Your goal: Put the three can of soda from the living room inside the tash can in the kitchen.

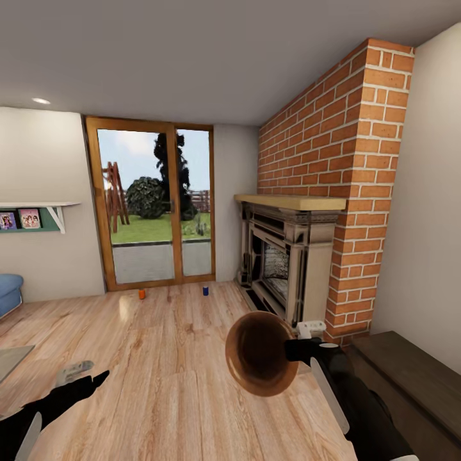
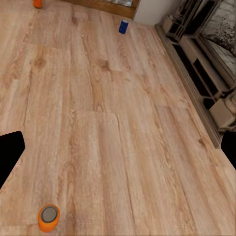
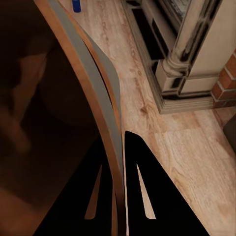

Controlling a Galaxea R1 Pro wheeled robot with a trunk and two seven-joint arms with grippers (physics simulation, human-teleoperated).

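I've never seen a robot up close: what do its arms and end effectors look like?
Both arms are mostly black with white panels along the forearms. The left end effector and right end effector have black pointed fingers, with a light grey-white block near each wrist. The right's fingers show narrow slots.

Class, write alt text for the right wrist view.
The right tool pinches the trash can by its rim, above light wood floor. Beyond stand an ornate fireplace and a blue soda can.

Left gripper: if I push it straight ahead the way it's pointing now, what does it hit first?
Probably bare wood floor. The left gripper points down at empty boards; the nearest orange can sits off to one side, the blue can farther ahead.
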